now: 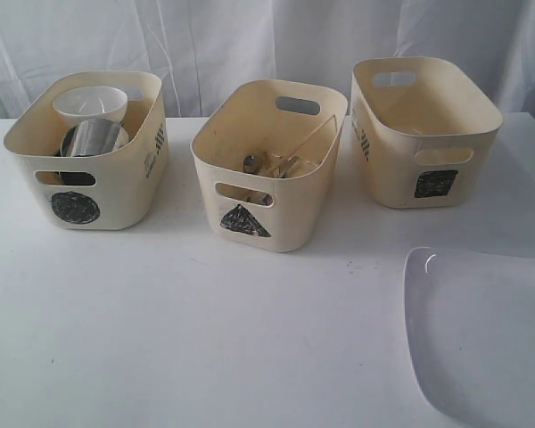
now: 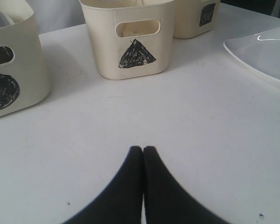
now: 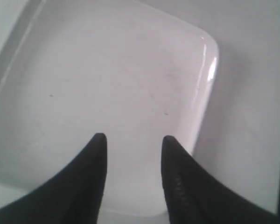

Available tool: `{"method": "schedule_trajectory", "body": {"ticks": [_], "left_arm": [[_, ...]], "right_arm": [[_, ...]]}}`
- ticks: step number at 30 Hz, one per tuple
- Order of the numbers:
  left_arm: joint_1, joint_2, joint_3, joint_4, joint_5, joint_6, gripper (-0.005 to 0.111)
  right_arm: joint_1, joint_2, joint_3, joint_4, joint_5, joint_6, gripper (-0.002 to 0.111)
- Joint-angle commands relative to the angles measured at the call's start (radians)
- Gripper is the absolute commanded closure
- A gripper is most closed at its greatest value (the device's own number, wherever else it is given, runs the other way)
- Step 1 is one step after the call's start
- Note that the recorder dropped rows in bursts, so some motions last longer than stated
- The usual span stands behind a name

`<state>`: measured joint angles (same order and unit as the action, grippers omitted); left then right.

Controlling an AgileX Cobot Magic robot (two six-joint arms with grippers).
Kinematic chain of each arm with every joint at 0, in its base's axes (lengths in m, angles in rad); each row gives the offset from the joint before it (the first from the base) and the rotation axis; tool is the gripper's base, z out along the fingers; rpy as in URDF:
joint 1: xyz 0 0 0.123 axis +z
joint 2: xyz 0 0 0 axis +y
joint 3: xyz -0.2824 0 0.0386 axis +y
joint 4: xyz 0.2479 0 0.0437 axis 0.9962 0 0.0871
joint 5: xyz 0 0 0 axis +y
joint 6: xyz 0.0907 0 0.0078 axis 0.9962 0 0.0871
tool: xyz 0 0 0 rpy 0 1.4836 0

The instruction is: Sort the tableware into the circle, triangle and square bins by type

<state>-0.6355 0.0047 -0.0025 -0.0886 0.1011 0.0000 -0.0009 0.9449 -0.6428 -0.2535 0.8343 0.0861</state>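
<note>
The large white plate (image 1: 481, 339) lies flat on the table at the front right. My right gripper (image 3: 134, 138) is partly open well above the plate (image 3: 107, 70) near one rounded corner, with nothing between its fingers. The circle bin (image 1: 125, 192) at the left holds a small white bowl (image 1: 90, 105) and a steel mug (image 1: 94, 138). Steel cutlery (image 1: 266, 165) and wooden chopsticks (image 1: 308, 138) sit in the triangle bin (image 1: 290, 214) in the middle. The square bin (image 1: 392, 169) at the right shows nothing inside. My left gripper (image 2: 143, 148) is shut and empty above bare table, facing the triangle bin (image 2: 130, 60).
The white table (image 1: 205, 312) has a white curtain behind the bins. In the left wrist view the circle bin (image 2: 18, 51) and the plate (image 2: 266, 53) flank the bare stretch ahead of the fingers.
</note>
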Motion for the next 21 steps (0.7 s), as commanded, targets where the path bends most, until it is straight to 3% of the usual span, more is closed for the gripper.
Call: {"method": "schedule_trajectory", "body": {"ticks": [1, 6, 9, 16, 21], "left_arm": [[-0.005, -0.005, 0.003, -0.011, -0.002, 0.000, 0.107], [-0.005, -0.005, 0.003, -0.011, -0.002, 0.000, 0.107], [-0.005, -0.005, 0.003, -0.011, -0.002, 0.000, 0.107], [-0.005, -0.005, 0.003, -0.011, -0.002, 0.000, 0.107], [-0.005, -0.005, 0.003, -0.011, -0.002, 0.000, 0.107]], "right_arm": [[0.093, -0.004, -0.010, -0.199, 0.128, 0.189, 0.071], [0.110, -0.050, 0.005, -0.317, 0.206, 0.442, 0.071], [0.036, -0.131, 0.050, -0.267, 0.180, 0.483, 0.071], [-0.299, -0.318, 0.137, 0.112, 0.035, 0.040, 0.071], [-0.384, -0.383, 0.168, 0.153, -0.068, 0.007, 0.071]]}}
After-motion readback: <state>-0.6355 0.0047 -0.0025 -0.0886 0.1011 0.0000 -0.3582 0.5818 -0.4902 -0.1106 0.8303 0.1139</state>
